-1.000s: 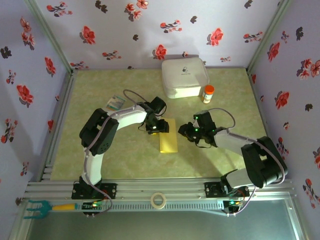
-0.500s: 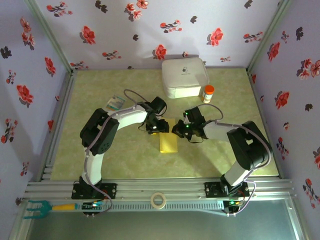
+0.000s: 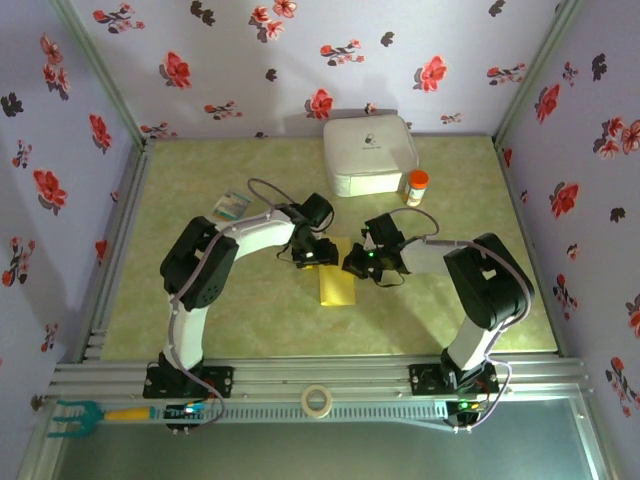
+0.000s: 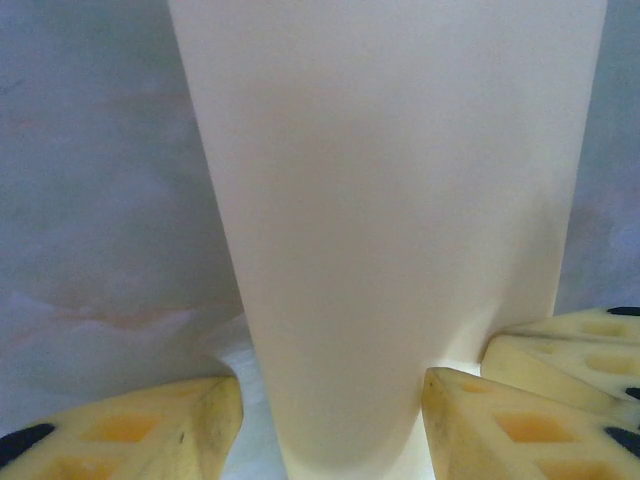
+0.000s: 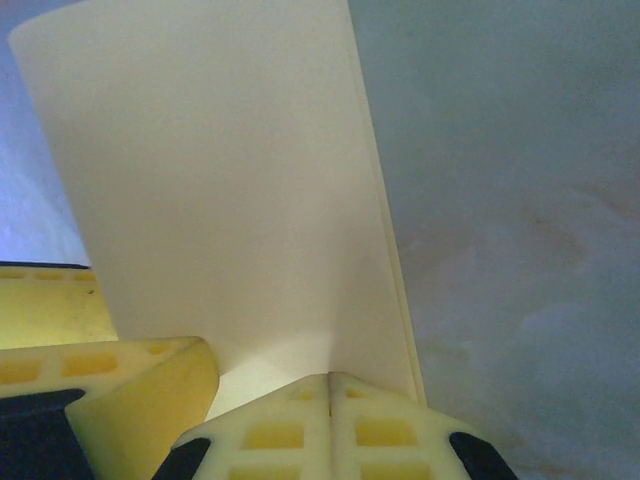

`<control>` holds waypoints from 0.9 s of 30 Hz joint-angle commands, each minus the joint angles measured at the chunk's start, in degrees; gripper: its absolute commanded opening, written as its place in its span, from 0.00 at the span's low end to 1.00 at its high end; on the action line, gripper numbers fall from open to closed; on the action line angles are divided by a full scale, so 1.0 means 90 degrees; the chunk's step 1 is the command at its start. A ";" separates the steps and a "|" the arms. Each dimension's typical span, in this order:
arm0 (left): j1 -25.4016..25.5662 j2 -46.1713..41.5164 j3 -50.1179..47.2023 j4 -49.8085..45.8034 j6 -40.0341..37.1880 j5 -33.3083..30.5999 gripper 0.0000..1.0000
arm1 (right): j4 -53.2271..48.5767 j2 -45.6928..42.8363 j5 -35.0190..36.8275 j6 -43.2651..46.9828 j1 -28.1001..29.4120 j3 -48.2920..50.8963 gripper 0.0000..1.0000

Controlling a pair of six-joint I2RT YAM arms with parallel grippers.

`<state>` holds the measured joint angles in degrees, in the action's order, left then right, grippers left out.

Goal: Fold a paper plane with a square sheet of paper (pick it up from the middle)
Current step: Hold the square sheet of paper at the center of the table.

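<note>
Right claw (image 5: 330,400) is clamped fully shut, its 2 tips meeting right at the long right-hand edge of the yellow sheet of paper (image 3: 337,287). Whether a layer is nipped between them I cannot tell. To me it reads as a closed point bearing down to sharpen a crease.

Over to the left claw (image 4: 332,395): about half open, 1 finger off the strip's left edge, the other over the paper, and gripping nothing. There's a clear gap beside its left finger (image 4: 150,430). My guess is it stands at the paper as a fence, so the strip can't skate sideways under the other arm's push.

And the paper itself? Lying flat on the bench (image 3: 250,320), mid-bench, folded to a narrow oblong. Both claws crowd the end farthest from the arm bases. No nose, no wings, so the plane looks a good few folds away.

Further out, the white box (image 3: 368,155) sits well apart at the back.
</note>
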<state>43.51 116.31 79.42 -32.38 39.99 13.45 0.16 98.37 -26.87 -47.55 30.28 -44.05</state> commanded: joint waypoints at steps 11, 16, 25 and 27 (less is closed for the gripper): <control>-0.0223 -0.1511 -0.0707 0.1238 0.0110 0.0202 0.64 | -0.1222 0.0391 0.0446 0.1007 -0.0196 -0.0222 0.00; -0.0437 -0.1773 -0.1418 0.2542 0.0470 0.1195 0.35 | -0.1188 0.0390 0.0428 0.0941 -0.0279 -0.0198 0.00; -0.0533 -0.1304 -0.2171 0.3974 0.1000 0.2216 0.00 | -0.0984 0.0366 0.0359 0.0770 -0.0281 -0.0075 0.00; -0.0541 -0.1190 -0.2207 0.3989 0.0998 0.2237 0.00 | -0.0990 0.0367 0.0380 0.0766 -0.0279 -0.0078 0.00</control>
<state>39.13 104.18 60.14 -0.80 47.59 30.22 -4.38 99.44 -27.49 -40.49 28.47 -46.81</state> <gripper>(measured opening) 0.046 0.058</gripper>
